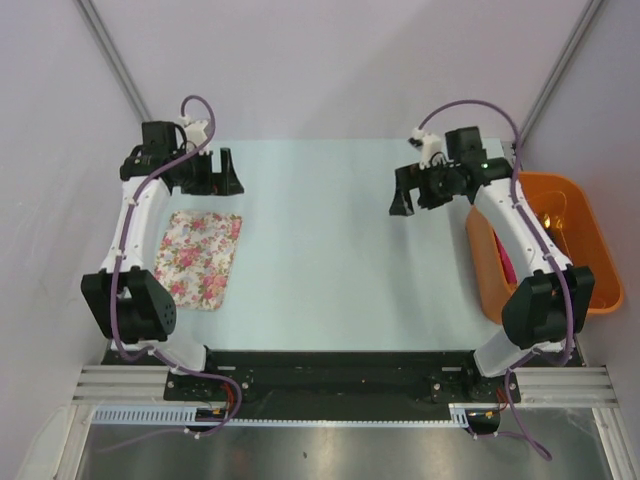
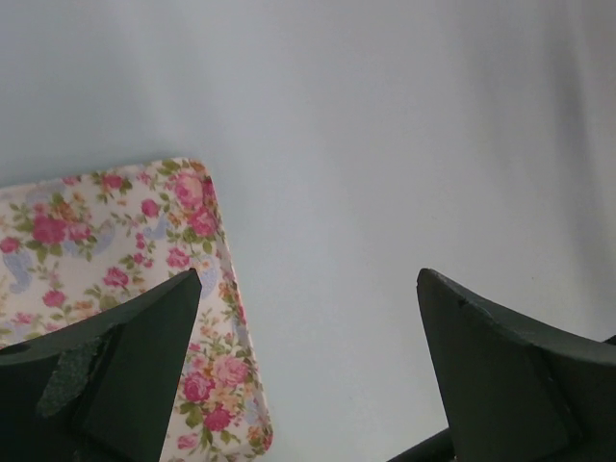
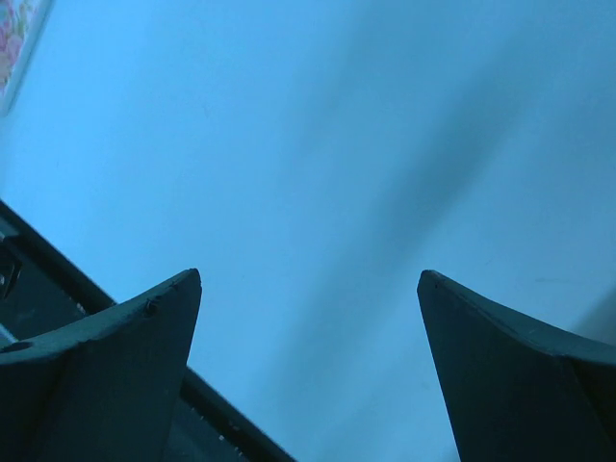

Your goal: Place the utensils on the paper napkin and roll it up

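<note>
My left gripper (image 1: 220, 178) (image 2: 308, 274) hangs open and empty over the pale table, just above the far right corner of the floral paper napkin. Across the table, my right gripper (image 1: 412, 200) (image 3: 308, 274) is also open, with only bare table between its fingers. A magenta-pink piece (image 1: 503, 262) shows inside the orange tub (image 1: 585, 215), mostly hidden by the right arm. I cannot make out the utensils in any view.
The floral paper napkin lies at the table's left, beside the left arm. The orange tub stands off the right edge, with small yellowish clutter (image 1: 556, 222) in it. A black rail (image 1: 330, 362) runs along the near edge.
</note>
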